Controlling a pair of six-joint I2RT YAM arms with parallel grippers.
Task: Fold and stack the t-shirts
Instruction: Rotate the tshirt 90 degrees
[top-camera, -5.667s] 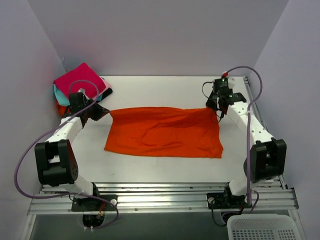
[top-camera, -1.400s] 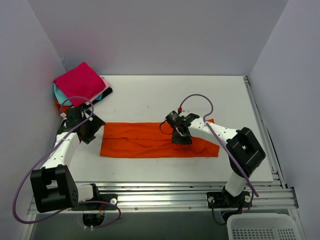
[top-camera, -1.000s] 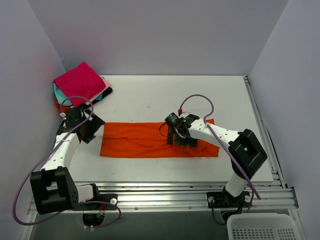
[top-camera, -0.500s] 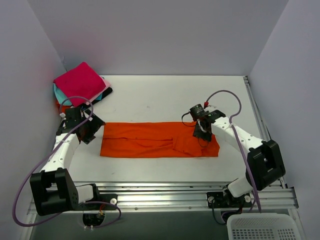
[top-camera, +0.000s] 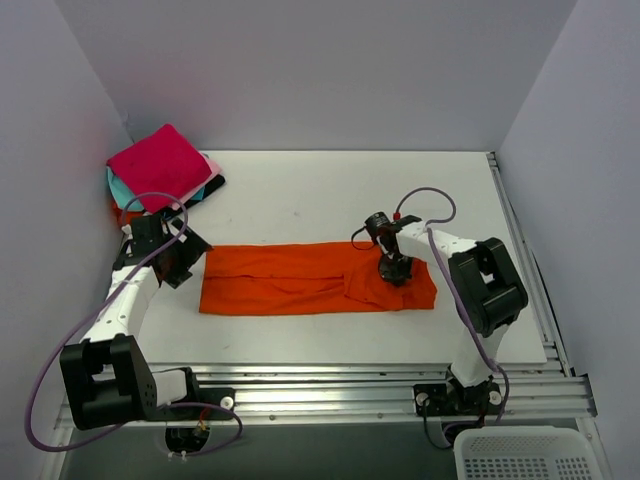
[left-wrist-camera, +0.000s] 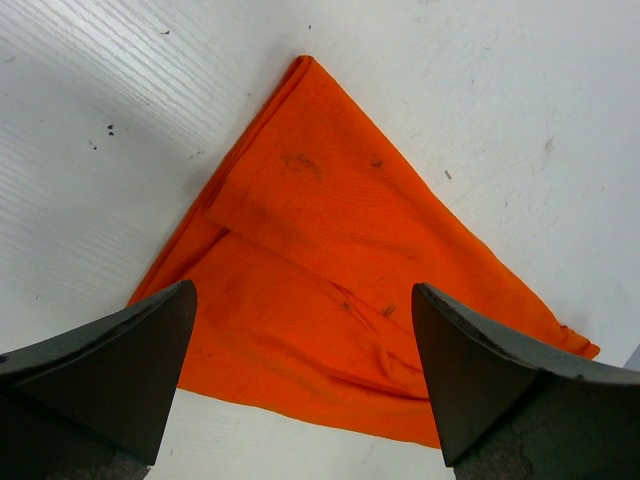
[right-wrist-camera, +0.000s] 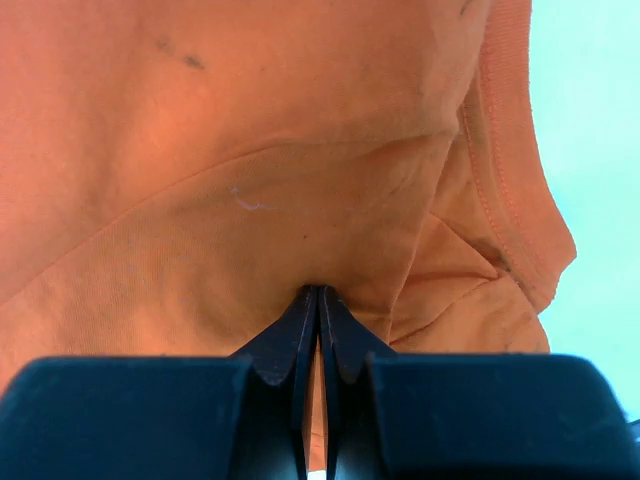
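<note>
The orange t-shirt (top-camera: 290, 280), folded into a long strip, lay under the right gripper (top-camera: 392, 268), whose jaws had just closed on a pucker of cloth, likely starting the next fold, while the left gripper (top-camera: 172, 258) gaped open beside the far end.

Plain orange t-shirt (top-camera: 290, 280), magenta shirt (top-camera: 158, 165), teal shirt (top-camera: 116, 186).

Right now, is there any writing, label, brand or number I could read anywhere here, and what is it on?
None: no text can be read in any view.
The orange t-shirt is plain, with only small dark specks on it.
The folded stack of shirts at the far left shows no print from above.
The white basket bears no legible mark.
</note>
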